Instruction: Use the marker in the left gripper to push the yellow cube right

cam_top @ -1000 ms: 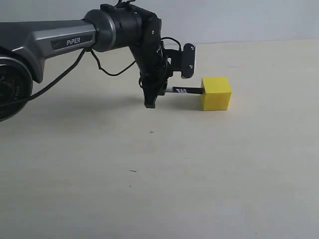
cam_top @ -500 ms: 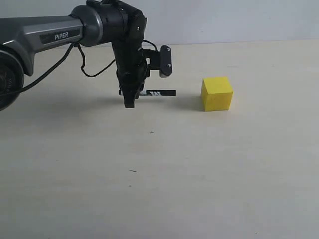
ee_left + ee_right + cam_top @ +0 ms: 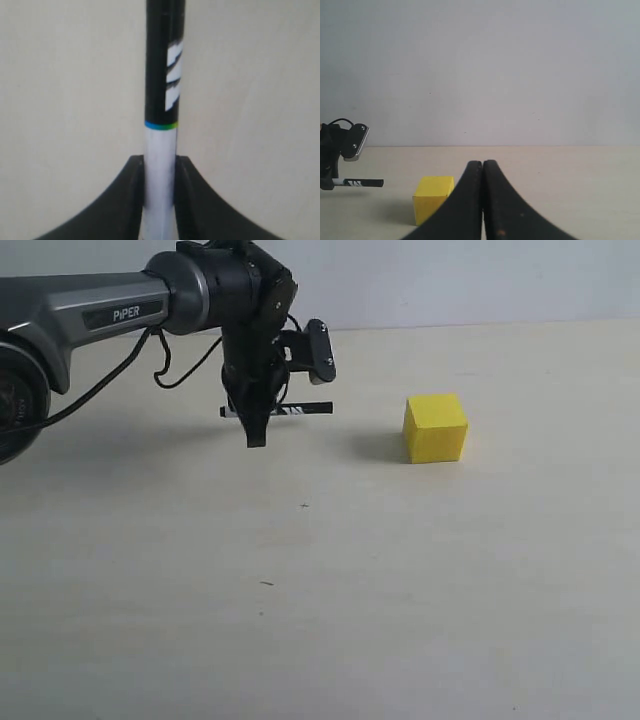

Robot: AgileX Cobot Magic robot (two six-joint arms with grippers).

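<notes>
In left pincer: slim cylindrical marker

Exterior: raised, slanting down across table, mid-range. Left wrist: very close, down past marker onto table. Right wrist: low, level, facing wall; shares cube, marker with exterior.

Marker held level in left gripper, above table, cube on table to its right, well apart

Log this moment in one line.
left gripper: shut on marker | marker: apart from cube, pointing at it | right gripper: shut, empty
</notes>
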